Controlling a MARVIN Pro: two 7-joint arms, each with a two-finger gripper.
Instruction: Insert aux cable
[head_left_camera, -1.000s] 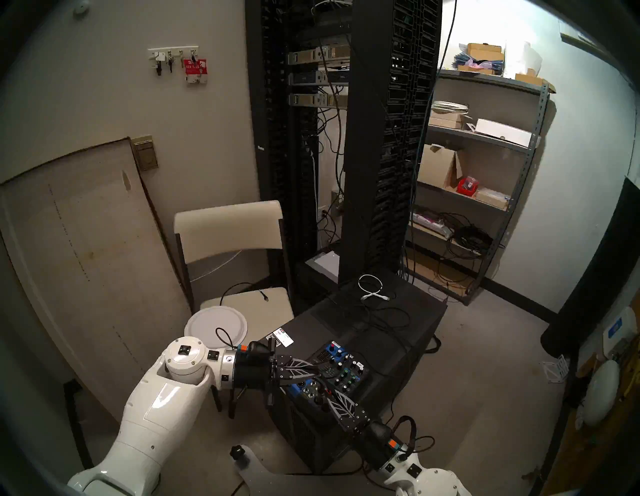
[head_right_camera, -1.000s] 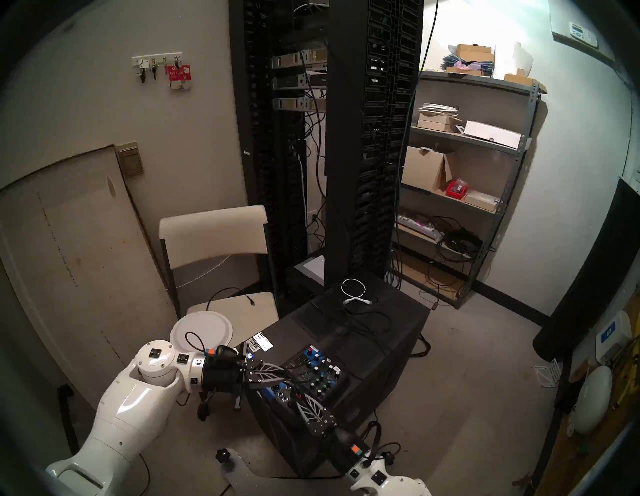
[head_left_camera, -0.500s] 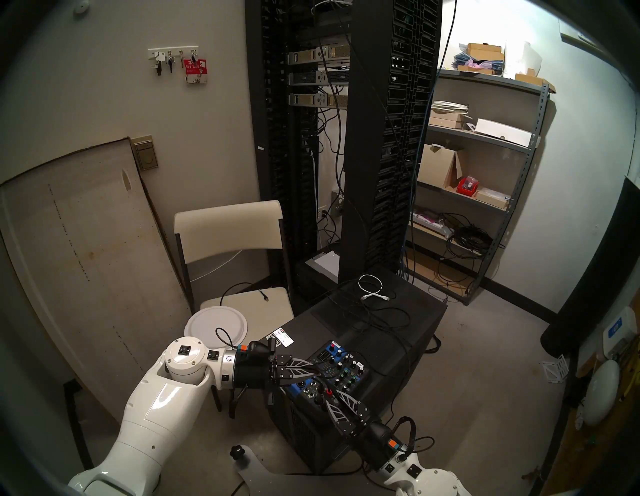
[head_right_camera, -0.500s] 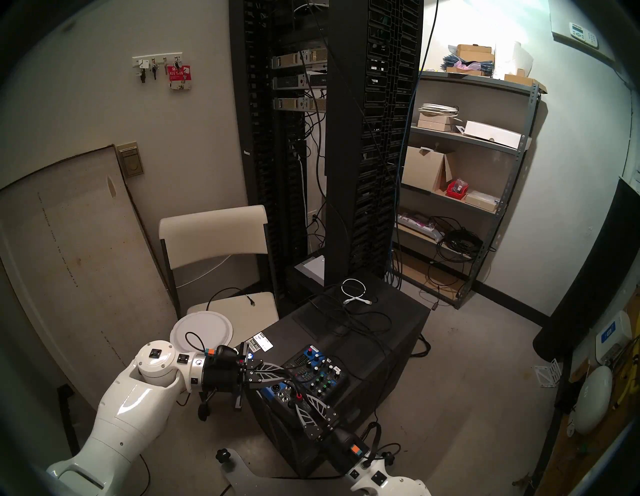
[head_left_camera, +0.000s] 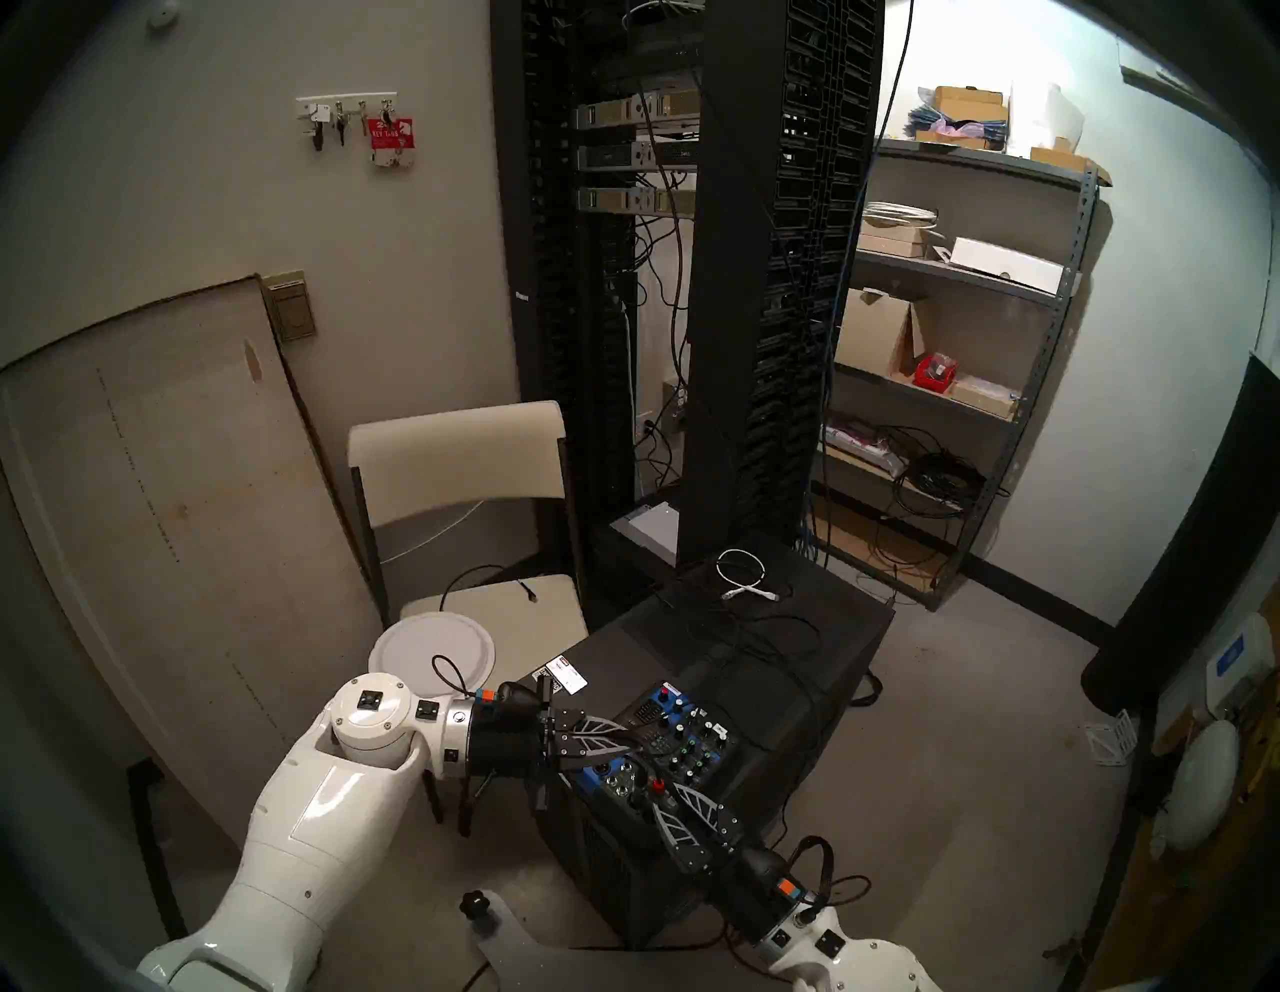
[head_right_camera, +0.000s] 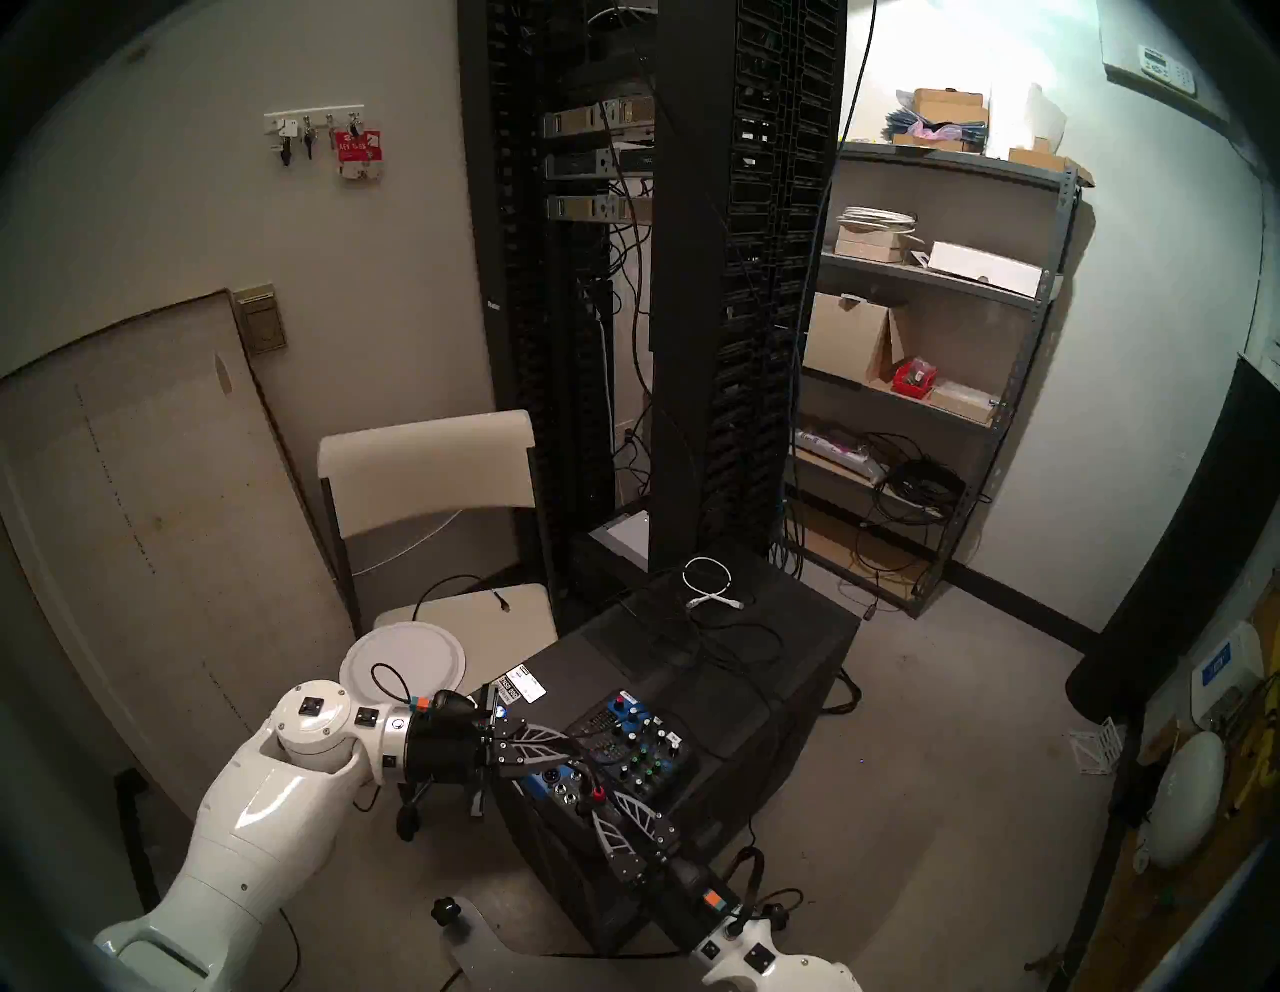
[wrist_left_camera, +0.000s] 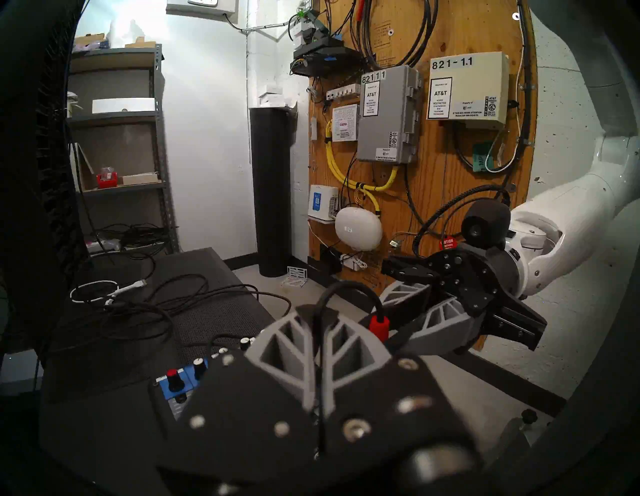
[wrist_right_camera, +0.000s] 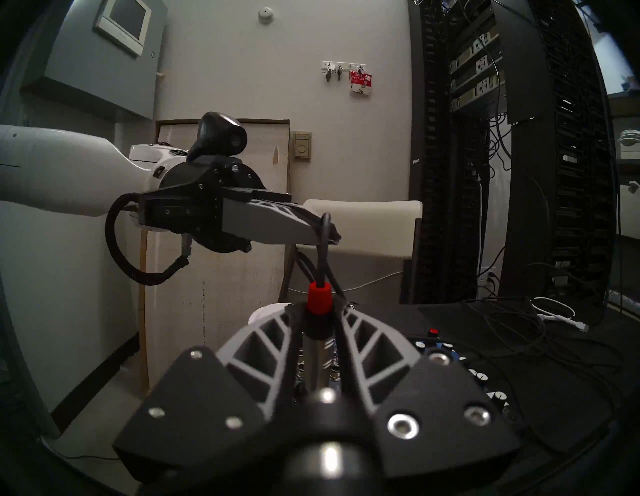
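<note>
1. On the near end of the black cabinet (head_left_camera: 796, 658): a small blue-and-black mixer (head_left_camera: 682, 734), knobs up.
2. At the mixer's near-left corner, among the sockets: the aux cable (wrist_right_camera: 318, 301), plug standing upright with the red band on top and the silver barrel below. Lower tip hidden behind the gripper body in the right wrist view, so cannot tell how deep it sits.
3. Right gripper (wrist_right_camera: 318, 311): reaching in level from the near side, fingers (wrist_right_camera: 263, 346) parted, one on each side of the silver barrel with a thin gap on either side. Not clamped on it.
4. Left gripper (wrist_left_camera: 317, 311): coming in from the left above the mixer, fingers (wrist_left_camera: 277, 346) pressed together on the thin black cord. From that pinch, a short arch up and over, then down into the red band (wrist_left_camera: 378, 325).
5. Tips of the two grippers near each other, apart, with the plug between them.
6. Farther back on the cabinet top: loose black cables (head_left_camera: 755, 644) and a short coiled white cable (head_left_camera: 741, 575), well apart from the mixer.
7. Left of the cabinet: a cream folding chair (head_left_camera: 457, 457) with a white plate (head_left_camera: 429, 654) on the seat.
</note>
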